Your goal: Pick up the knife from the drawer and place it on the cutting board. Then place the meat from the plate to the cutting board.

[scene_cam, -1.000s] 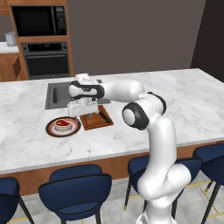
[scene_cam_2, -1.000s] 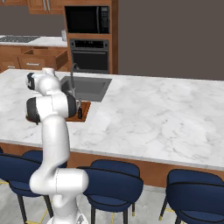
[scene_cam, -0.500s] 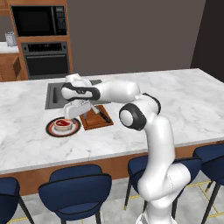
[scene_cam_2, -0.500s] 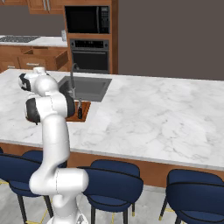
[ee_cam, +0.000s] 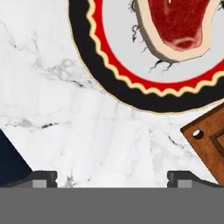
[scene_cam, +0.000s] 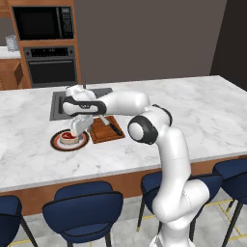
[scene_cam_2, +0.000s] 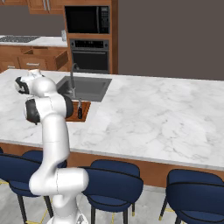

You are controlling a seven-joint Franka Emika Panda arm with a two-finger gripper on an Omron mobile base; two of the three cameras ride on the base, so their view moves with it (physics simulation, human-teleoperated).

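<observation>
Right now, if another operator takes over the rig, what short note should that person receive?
Gripper: open, empty, hovering over the counter beside the plate.
Knife: already lying on the cutting board, so the first step is done.
Meat: on the plate, not yet grasped.
The board sits next to the plate, a corner close to the plate's rim.
Left to do: lower onto the meat, grip it and place it on the board.

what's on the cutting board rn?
The knife lies on the cutting board, black handle toward the near edge. No meat on it; the meat sits on the plate. The arm covers the board's far left corner.
</observation>
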